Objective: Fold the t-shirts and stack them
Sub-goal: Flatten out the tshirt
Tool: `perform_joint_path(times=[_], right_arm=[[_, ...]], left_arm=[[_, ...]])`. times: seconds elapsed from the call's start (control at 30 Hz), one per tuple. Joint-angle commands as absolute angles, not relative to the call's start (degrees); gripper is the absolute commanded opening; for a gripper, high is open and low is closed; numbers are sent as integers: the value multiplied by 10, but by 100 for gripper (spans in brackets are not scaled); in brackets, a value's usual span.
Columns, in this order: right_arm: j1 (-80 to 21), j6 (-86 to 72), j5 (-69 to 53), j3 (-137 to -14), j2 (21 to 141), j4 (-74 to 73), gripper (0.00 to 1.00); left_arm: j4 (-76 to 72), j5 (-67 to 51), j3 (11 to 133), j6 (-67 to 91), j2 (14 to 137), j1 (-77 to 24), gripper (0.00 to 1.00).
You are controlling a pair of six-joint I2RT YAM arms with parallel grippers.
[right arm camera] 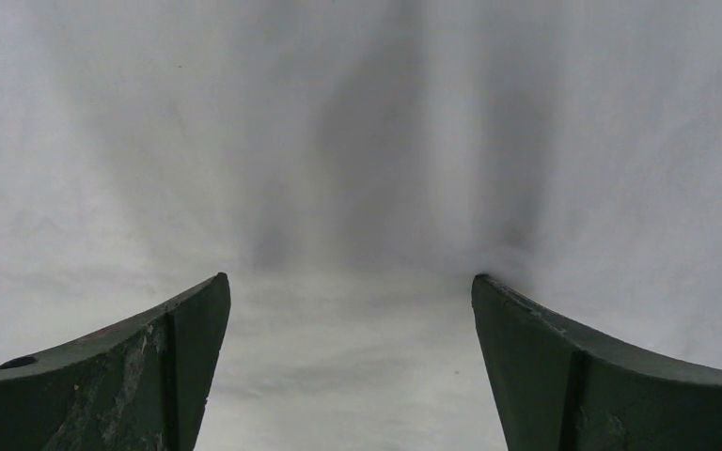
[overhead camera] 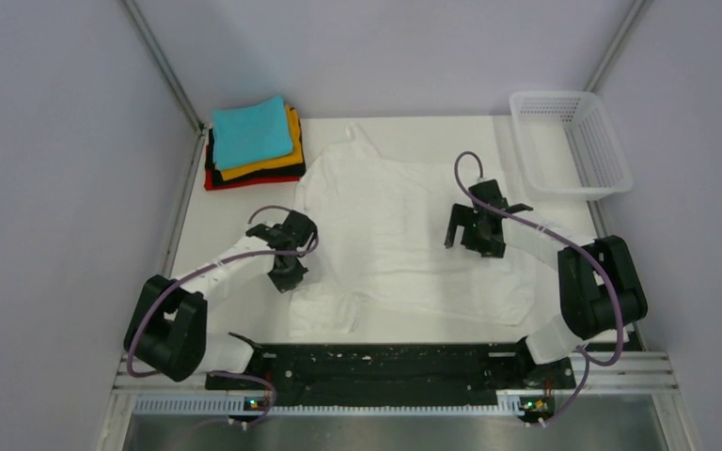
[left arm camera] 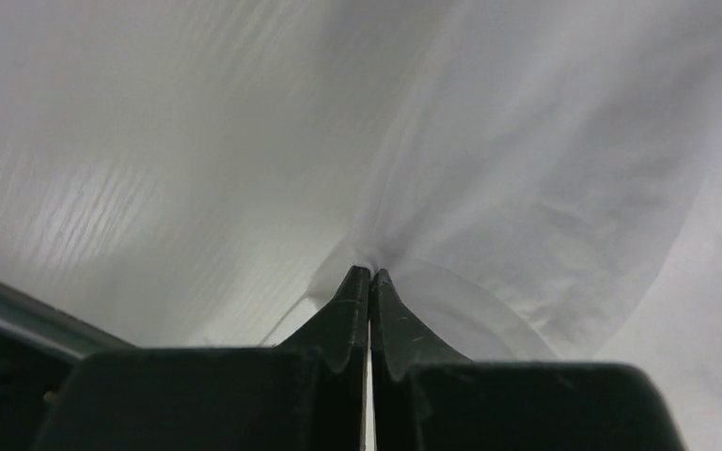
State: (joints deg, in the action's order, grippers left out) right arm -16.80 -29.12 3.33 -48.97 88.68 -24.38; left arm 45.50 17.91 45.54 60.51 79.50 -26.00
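Left wrist view shows what the overhead one cannot: the left pincer has its jaws pressed together on a pinch of the white shirt, and the thin cloth puckers away from the tips. Right wrist view shows the right pincer spread wide over smooth white cloth, gripping nothing; whether its tips touch the cloth is hard to judge. In the top view the shirt lies spread across the middle of the table, rumpled at its near left corner. The left pincer sits at the shirt's left edge and the right pincer over its right half. Farther back, at the far left corner, a folded stack shows teal on top, then orange, black and red. A white mesh basket stands far right.
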Motion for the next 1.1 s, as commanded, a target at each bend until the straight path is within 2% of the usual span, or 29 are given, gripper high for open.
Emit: perform_joint_path(times=[0.0,0.1,0.17,0.2,0.27,0.33,0.4,0.5,0.7,1.07], right_arm=[[-165,-281,33,-491,913,-238,99],[-165,-272,30,-501,907,-239,99],[-164,-267,26,-517,901,-247,99],[-165,-264,22,-523,896,-248,99],[-164,-260,20,-534,881,-248,99],[-165,-254,22,-545,866,-249,99],[-164,-250,30,-554,856,-250,99],[-161,-243,34,-575,853,-248,99],[-161,-203,18,-643,889,-233,99],[-85,-179,100,-782,1031,-250,99]], left_arm=[[564,177,439,727,751,-292,0],[598,163,453,741,752,-316,0],[635,168,479,738,763,-334,13],[654,176,495,737,768,-342,27],[683,195,532,726,772,-348,68],[687,231,568,702,771,-348,97],[670,273,609,671,775,-343,99],[550,289,652,598,792,-327,99],[258,129,680,444,875,-248,99],[225,25,896,337,1127,-186,99]])
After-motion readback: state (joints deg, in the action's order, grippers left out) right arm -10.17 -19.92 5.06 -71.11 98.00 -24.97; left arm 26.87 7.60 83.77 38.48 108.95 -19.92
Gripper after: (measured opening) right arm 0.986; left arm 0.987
